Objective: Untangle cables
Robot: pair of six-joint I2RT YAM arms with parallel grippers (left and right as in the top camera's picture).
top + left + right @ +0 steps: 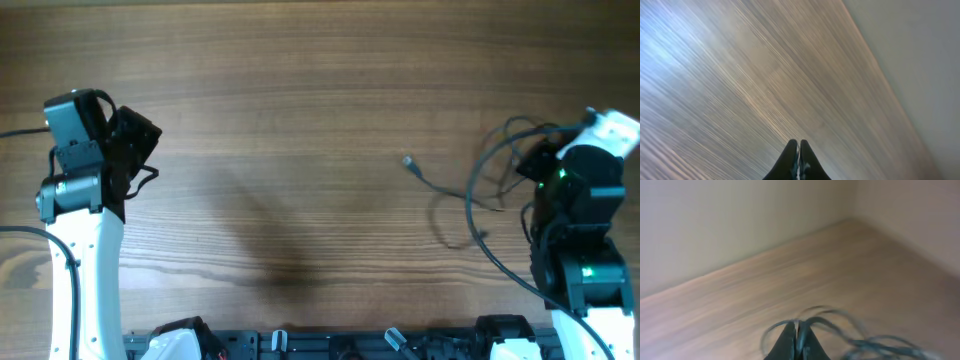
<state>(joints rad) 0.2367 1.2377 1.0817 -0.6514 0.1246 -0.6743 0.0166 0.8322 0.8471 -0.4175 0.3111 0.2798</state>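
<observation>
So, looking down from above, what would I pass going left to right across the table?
Left gripper → bare wooden table → silver-tipped plug end → loose cables → right gripper, closed on them.

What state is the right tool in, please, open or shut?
Shut: the right tool has its fingers together, apparently pinching the cables looping beside them.

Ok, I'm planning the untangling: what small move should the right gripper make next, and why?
Probably open the right gripper, letting the cables drop to the table. It looks shut on the cables, whose loops trail from its tip; the left gripper sits shut, far off.
</observation>
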